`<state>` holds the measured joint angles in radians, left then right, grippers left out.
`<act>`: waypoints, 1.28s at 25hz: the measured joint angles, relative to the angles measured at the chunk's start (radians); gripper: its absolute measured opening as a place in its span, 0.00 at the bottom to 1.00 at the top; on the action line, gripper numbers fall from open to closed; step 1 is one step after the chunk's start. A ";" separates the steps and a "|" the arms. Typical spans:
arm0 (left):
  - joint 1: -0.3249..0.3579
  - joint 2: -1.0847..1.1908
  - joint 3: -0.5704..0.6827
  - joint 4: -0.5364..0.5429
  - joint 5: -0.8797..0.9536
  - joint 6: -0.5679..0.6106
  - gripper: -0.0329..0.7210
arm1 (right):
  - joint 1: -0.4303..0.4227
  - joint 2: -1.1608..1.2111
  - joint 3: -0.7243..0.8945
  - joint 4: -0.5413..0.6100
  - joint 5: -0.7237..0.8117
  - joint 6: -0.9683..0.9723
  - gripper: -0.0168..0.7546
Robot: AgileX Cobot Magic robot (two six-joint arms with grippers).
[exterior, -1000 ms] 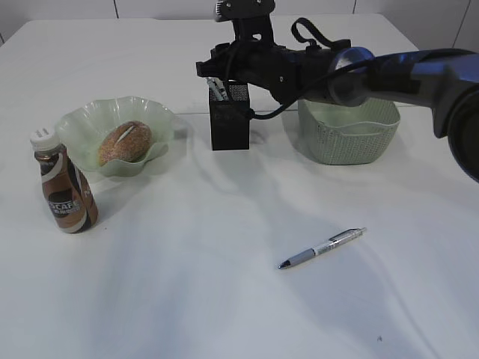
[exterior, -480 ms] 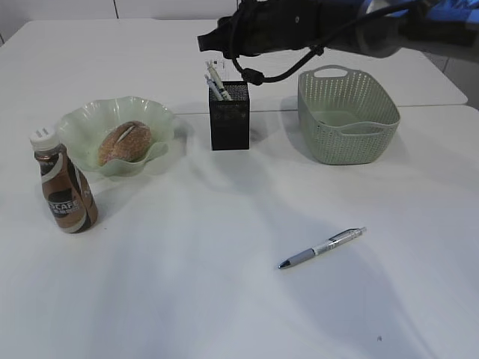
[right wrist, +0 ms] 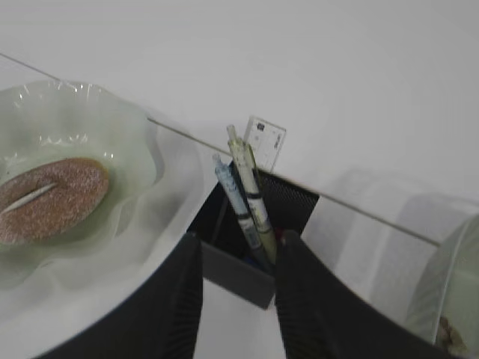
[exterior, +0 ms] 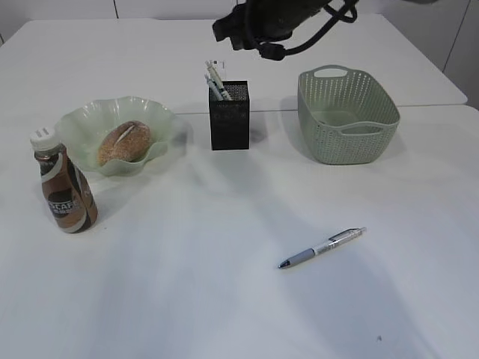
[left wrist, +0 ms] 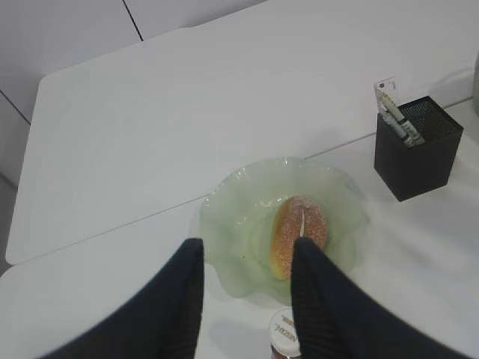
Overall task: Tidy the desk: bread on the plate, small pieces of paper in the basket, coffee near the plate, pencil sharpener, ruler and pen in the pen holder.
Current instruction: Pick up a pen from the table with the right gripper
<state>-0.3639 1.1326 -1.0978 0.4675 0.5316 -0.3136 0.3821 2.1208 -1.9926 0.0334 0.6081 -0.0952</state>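
Observation:
A bread roll (exterior: 124, 141) lies on the pale green plate (exterior: 78, 123). A brown coffee bottle (exterior: 64, 183) stands just in front of the plate's left side. The black mesh pen holder (exterior: 229, 116) holds two pens and a clear ruler (right wrist: 263, 140). A silver-blue pen (exterior: 322, 247) lies loose on the table at front right. The green basket (exterior: 348, 114) stands at the back right, with a paper scrap (right wrist: 449, 330) in it. My right gripper (right wrist: 238, 247) is open and empty, high above the pen holder. My left gripper (left wrist: 247, 250) is open and empty, high above the plate and the bottle cap (left wrist: 287, 331). No pencil sharpener shows.
The right arm (exterior: 277, 22) crosses the top of the exterior view behind the pen holder. The white table has a seam running behind the plate and the holder. The left arm is out of the exterior view.
The right arm has risen from just above the pen holder and pulled back toward the top of the view. The things on the table have not moved.

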 joint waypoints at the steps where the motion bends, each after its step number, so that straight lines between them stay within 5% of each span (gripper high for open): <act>1: 0.000 0.000 0.000 0.000 0.000 0.000 0.41 | 0.000 -0.009 0.000 0.000 0.032 0.016 0.39; 10: 0.000 0.000 0.000 0.000 -0.002 0.000 0.41 | 0.000 -0.083 -0.002 -0.033 0.246 0.247 0.39; 17: 0.000 0.000 0.000 -0.010 0.007 0.000 0.41 | 0.000 -0.108 -0.002 -0.177 0.491 0.431 0.37; 32: 0.000 0.000 0.000 -0.044 0.037 0.000 0.41 | 0.004 -0.206 0.060 -0.084 0.634 0.395 0.31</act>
<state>-0.3639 1.1326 -1.0978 0.4235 0.5684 -0.3136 0.3861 1.9145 -1.9329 -0.0502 1.2417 0.2994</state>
